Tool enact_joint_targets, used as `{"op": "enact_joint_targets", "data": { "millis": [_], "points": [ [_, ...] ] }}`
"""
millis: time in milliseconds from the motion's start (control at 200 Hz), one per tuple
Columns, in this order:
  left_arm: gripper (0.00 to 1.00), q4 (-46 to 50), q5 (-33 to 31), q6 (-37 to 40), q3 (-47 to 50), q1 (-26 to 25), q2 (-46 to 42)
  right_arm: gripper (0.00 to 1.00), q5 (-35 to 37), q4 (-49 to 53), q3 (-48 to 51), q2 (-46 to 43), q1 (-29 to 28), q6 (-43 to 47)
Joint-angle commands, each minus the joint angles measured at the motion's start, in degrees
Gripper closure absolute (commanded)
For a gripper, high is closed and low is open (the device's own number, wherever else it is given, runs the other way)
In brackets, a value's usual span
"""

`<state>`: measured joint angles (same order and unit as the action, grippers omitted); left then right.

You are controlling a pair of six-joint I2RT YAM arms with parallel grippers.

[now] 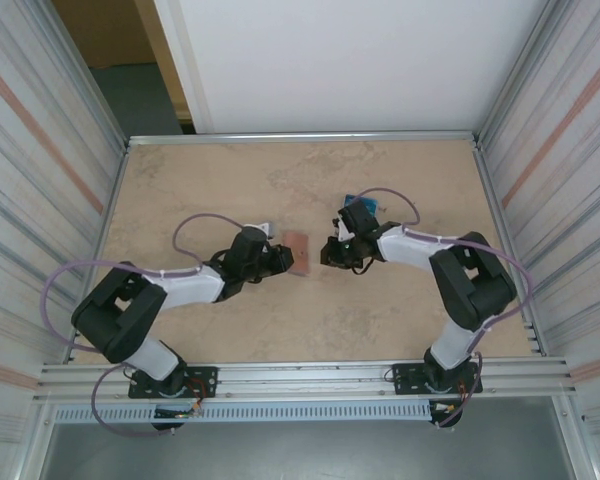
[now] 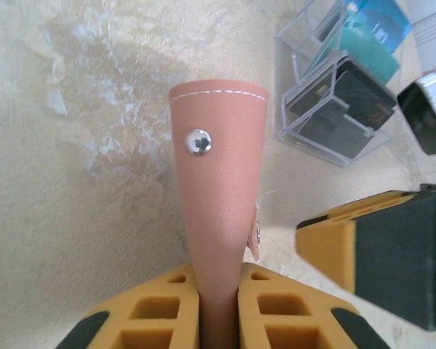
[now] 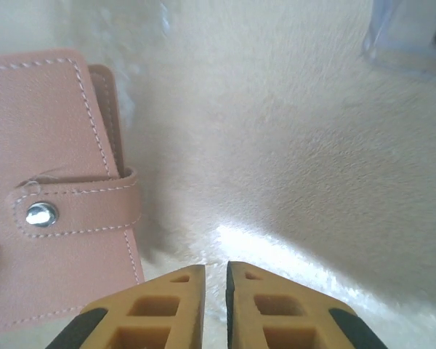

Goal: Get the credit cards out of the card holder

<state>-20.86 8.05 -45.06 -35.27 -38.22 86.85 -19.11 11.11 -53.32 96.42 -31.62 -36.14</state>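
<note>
The card holder (image 2: 218,182), its tab snapped, is held near the middle of the table (image 1: 230,330), pinched at its left edge by the left gripper (image 2: 218,280). The right gripper (image 3: 216,273) is seen just right of it, fingers narrow, almost together, with nothing gripped. A clear box (image 2: 334,109) is seen farther right

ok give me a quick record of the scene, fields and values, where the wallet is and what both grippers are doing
wallet: pink, closed, mid-table
tab: snapped shut across the wallet's edge
left gripper: shut on the wallet
right gripper: nearly shut, empty, beside the wallet over bare table
box: clear, on the far side of the right gripper, apart from the wallet
stage: wallet not yet opened
</note>
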Motion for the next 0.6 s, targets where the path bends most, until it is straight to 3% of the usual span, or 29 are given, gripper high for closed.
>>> {"op": "enact_joint_targets", "data": {
  "millis": [0,311,471,596],
  "points": [
    [1.0,2.3,5.5,5.1,-0.7,1.7,-5.4,0.78,2.9,0.9,1.2,-6.9,0.0,-1.0],
    [1.0,0.8,22.0,9.2,-0.1,6.9,-15.5,0.39,0.4,-5.0,4.6,-21.0,0.5,-1.5],
    [1.0,-3.4,32.2,8.4,0.0,9.7,-18.3,0.25,-12.1,-14.9,7.0,-24.7,2.8,-3.3],
    [1.0,-5.2,36.5,8.3,-0.7,10.2,-19.3,0.19,-18.8,-21.8,8.4,-27.2,3.5,-4.1]
  ]
}}
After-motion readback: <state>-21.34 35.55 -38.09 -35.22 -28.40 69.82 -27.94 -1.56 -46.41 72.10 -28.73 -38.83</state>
